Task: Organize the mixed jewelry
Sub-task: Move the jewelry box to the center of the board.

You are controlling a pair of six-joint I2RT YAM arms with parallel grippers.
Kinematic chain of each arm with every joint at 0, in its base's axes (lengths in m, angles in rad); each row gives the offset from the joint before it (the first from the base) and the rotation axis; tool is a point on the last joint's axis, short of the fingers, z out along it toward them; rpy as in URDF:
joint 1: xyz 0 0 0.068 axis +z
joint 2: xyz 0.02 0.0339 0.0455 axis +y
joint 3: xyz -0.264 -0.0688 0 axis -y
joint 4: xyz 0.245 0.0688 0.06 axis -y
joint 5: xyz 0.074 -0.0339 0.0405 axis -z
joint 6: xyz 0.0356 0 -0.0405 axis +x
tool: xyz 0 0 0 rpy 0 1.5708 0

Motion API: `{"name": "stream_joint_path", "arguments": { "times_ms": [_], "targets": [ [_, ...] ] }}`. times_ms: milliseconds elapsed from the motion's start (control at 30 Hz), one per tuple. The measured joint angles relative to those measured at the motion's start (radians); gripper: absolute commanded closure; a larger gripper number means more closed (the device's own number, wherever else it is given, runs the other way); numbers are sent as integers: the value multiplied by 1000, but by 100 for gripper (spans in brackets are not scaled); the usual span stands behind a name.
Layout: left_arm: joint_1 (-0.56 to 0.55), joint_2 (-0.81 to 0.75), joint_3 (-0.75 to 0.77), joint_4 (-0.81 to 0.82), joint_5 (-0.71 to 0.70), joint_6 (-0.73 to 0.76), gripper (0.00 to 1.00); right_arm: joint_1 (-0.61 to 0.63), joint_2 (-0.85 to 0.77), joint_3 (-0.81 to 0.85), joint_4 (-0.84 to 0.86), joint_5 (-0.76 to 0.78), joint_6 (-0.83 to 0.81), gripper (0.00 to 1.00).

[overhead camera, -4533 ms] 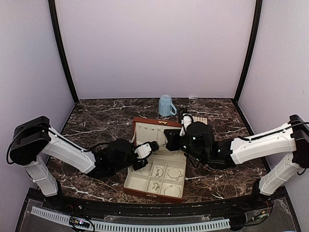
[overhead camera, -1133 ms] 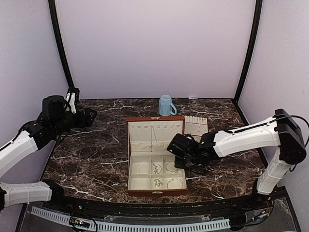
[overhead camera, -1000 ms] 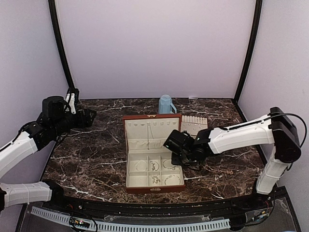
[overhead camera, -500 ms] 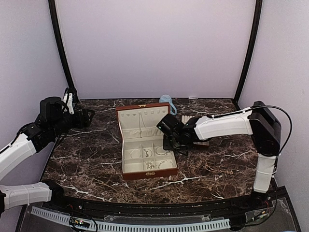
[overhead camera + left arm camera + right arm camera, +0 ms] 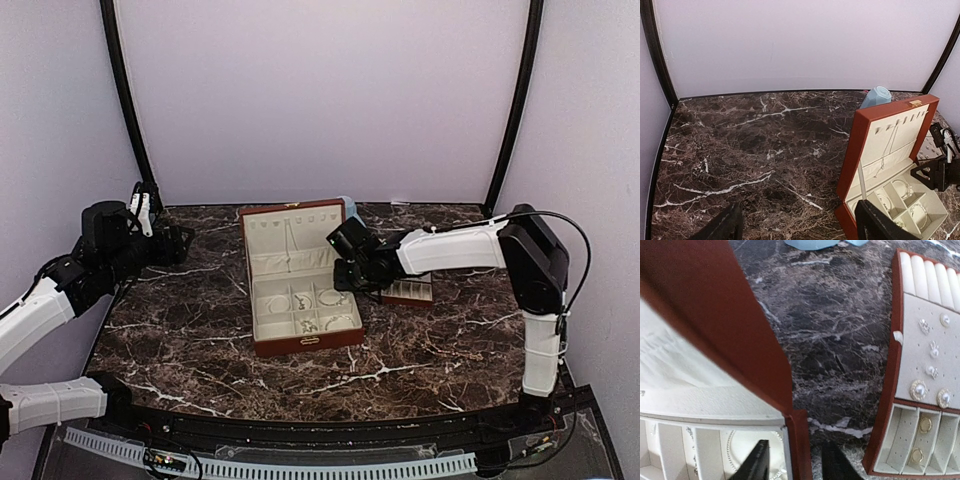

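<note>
We see the jewelry (image 5: 304, 301) lying in the cream compartments of the open box (image 5: 305, 345) at the middle of the worktop (image 5: 200, 320), with more of it pinned on the tray (image 5: 410, 293) at the box's 3 o'clock. Our right gripper (image 5: 795, 462) has its jaws apart, straddling the box's right wall without pinching it. Our left gripper (image 5: 800, 230) hovers at the box's 10 o'clock, jaws spread wide, holding nothing.
</note>
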Motion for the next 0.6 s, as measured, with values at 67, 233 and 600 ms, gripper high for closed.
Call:
{"name": "stream_joint_path", "arguments": {
  "times_ms": [67,233,600],
  "targets": [
    [0,0,0,0,-6,6,20,-5,0,0,26,-1,-13,51],
    [0,0,-5,6,-14,18,20,-10,-30,-41,92,-37,-43,43],
    [1,3,-11,16,-27,43,18,-10,-323,-277,219,-247,-119,32]
  ]
}}
